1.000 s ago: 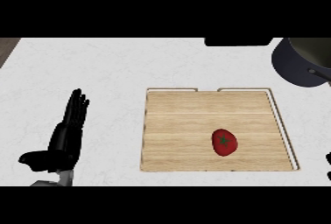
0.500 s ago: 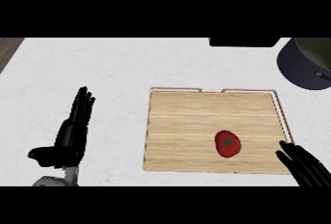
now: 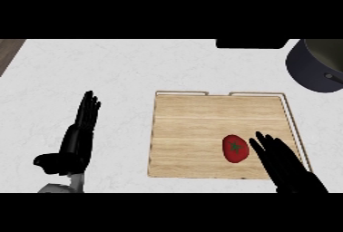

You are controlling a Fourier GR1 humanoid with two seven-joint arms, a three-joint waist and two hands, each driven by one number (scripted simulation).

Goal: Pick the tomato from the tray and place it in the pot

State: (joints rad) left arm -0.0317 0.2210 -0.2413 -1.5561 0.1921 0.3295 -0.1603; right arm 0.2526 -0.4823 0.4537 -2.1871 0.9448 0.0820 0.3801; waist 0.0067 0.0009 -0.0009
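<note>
Red tomato (image 3: pixel 234 148) lying on the wooden tray (image 3: pixel 194 131), toward the tray's lower right part. Right hand (image 3: pixel 285 165) just right of the tomato, over the tray's lower right corner, fingers straight and spread, grasping nothing; contact with the tomato not clear. Dark pot (image 3: pixel 319 64) beyond the tray's upper right corner, well apart from the tomato. Dark object (image 3: pixel 251 43) above the tray at the counter's (image 3: pixel 100 72) far edge. Left hand (image 3: pixel 75 140) resting left of the tray, released, fingers straight.

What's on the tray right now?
The tomato lies on the wooden tray, with the right hand open beside it. The hand covers the tray's near right corner.
</note>
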